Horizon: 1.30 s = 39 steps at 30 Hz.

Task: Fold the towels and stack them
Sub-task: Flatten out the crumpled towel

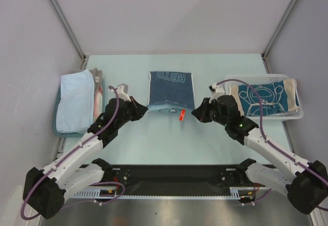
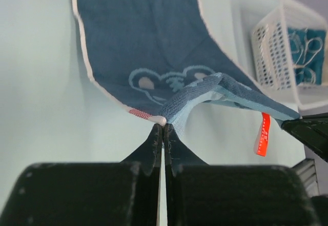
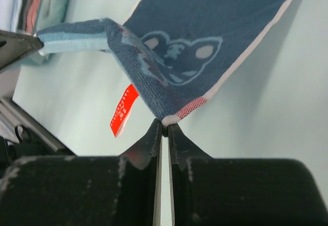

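Towels occupy three places on the table. At the far left, a light blue towel lies folded in the teal tray. We judge that this is part of the stack, so the tray is the place for finished pieces.

Next comes the left gripper, its jaws pressed together on the near left corner of the blue HELLO towel, which lies spread in the middle of the table. In the left wrist view this corner is lifted well off the surface and the near hem curls over. A red tag hangs from this hem, between the two grippers. The right gripper pinches the near right corner in the same manner.

We think both corners are held together so that the towel can be spread out flat. The towel thus stretches away from both tools, beyond their fingertips.

At the far right, a dark teal towel with a white drawing waits in the white mesh basket, well apart from either gripper.
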Each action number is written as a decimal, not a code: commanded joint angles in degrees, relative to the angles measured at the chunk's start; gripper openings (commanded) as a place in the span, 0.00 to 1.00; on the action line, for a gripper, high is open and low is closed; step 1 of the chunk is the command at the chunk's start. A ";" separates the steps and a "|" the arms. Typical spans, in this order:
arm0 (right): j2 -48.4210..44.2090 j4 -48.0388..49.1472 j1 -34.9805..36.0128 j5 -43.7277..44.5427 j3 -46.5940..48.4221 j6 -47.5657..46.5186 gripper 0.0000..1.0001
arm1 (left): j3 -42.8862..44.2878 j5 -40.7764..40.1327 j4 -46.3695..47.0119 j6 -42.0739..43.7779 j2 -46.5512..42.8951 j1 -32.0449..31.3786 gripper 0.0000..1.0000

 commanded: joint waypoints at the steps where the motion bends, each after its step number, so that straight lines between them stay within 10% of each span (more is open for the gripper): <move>1: -5.10 -3.61 3.21 3.50 -4.11 3.02 0.00 | -2.63 -1.62 -5.23 -5.01 -2.78 -2.45 0.00; 14: -15.39 -16.45 12.35 7.63 -11.52 9.62 0.00 | -4.05 -3.99 -25.18 -13.10 -12.97 -10.09 0.00; 23: -12.06 -18.04 14.02 8.43 -12.04 11.11 0.05 | -6.85 1.88 -22.56 -12.92 -9.11 -10.36 0.00; 30: -13.19 -24.00 14.11 6.41 -9.68 11.99 0.39 | -5.90 4.97 -25.27 -11.09 -10.78 -10.36 0.40; 36: -11.72 -23.51 11.93 12.02 -4.68 11.48 0.58 | 2.62 0.75 -23.97 -5.65 -5.44 -7.73 0.48; 39: 0.62 -14.31 -2.28 3.01 1.81 5.59 0.50 | 8.59 1.55 -16.51 -1.96 4.48 -2.20 0.48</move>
